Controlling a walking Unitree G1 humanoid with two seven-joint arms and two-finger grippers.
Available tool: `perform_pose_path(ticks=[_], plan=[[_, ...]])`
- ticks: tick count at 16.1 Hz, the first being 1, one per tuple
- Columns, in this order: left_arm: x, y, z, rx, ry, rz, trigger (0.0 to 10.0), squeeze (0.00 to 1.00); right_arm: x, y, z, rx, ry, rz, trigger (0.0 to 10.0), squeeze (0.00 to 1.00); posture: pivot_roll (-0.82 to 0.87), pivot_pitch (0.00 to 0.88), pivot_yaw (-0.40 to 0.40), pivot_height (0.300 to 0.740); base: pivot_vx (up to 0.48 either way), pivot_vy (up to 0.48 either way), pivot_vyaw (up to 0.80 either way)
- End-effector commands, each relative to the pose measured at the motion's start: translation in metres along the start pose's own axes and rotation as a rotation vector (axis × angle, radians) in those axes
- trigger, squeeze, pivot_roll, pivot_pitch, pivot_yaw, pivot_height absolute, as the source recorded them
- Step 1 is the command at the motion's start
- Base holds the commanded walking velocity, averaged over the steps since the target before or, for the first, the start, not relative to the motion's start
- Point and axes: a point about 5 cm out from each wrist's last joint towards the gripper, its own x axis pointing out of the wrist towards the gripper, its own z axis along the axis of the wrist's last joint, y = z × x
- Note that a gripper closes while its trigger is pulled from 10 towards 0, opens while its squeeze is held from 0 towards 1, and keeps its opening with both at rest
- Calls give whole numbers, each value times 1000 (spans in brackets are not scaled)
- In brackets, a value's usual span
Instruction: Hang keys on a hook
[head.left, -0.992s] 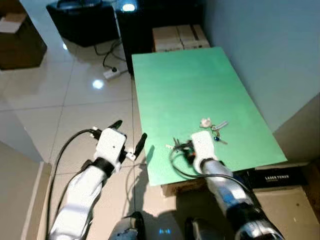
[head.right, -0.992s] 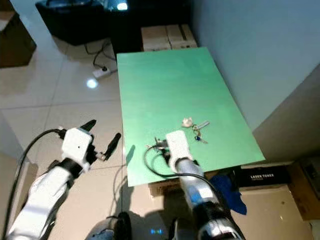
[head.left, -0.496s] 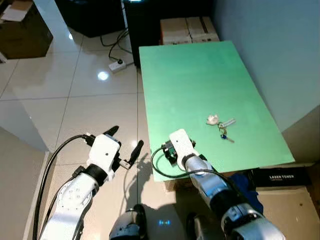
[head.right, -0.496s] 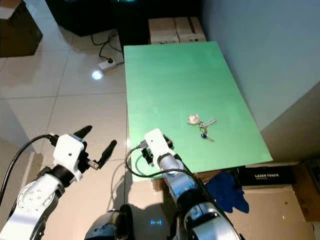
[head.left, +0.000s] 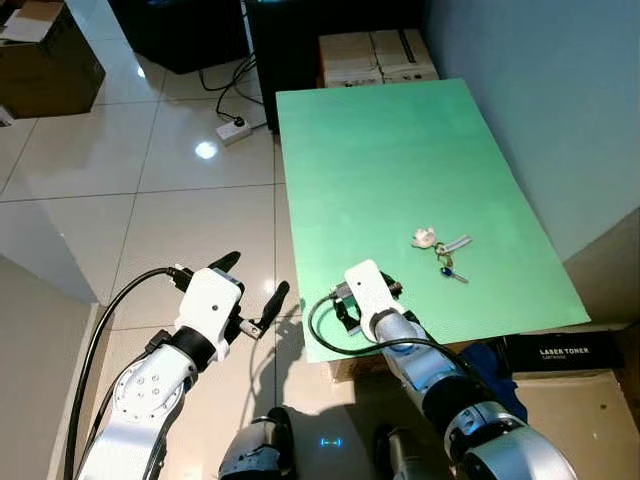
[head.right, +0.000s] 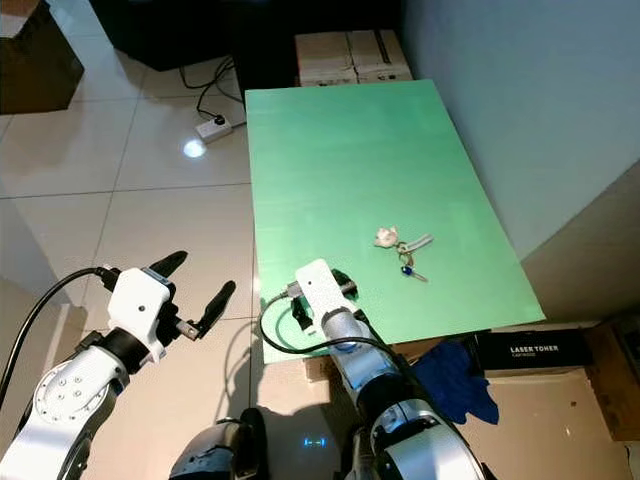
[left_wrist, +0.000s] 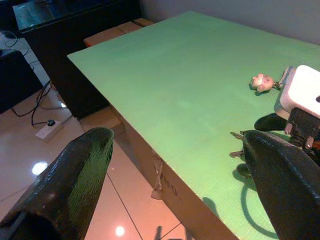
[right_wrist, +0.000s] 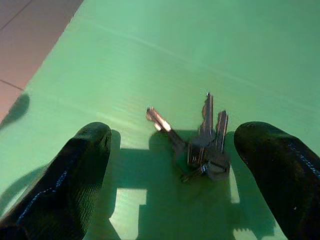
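Jaws of both grippers parted, right gripper (right_wrist: 170, 165) over keys (right_wrist: 202, 147) on green tabletop (head.left: 380, 170), glossy tiled floor (head.left: 130, 200) alongside.

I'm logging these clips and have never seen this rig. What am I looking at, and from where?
This is a humanoid robot with two arms, each ending in two black fingers. Two pictures come from its head, looking down; two come from cameras on its wrists. A green table holds a key bunch with a pale charm. The right gripper hangs open over a second, plain bunch of keys, one finger on each side, gripping nothing yet. The left gripper is open over the floor beside the table.
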Motion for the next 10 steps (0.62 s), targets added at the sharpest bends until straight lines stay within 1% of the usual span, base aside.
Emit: perform_pose_path(ticks=[1,5,6,7,8,9,10], plan=[[0,-2,1,12,3,-22,10000,0,-2,2,-9,3,29,16,10000,0,34,216,52,740,0,0,0],[0,-1,1,17,0,-40,10000,0,-2,3,-10,65,40,15,10000,0,34,204,58,740,0,0,0],[0,-2,1,16,-3,-60,10000,0,-2,3,-9,79,41,14,10000,0,35,202,59,740,0,0,0],[-3,-7,1,-3,0,-127,10000,0,-2,3,-10,101,48,11,9216,0,36,199,58,740,0,0,0],[-7,-14,1,-19,11,-204,10000,0,-2,3,-10,110,52,11,6941,0,37,199,58,740,0,0,0],[-11,-20,0,-24,38,-288,10000,0,-2,3,-10,113,54,13,5059,0,37,198,58,740,0,0,0],[-14,-24,-2,-22,68,-340,10000,0,-2,3,-10,118,56,15,4784,0,38,199,58,740,0,0,0]])
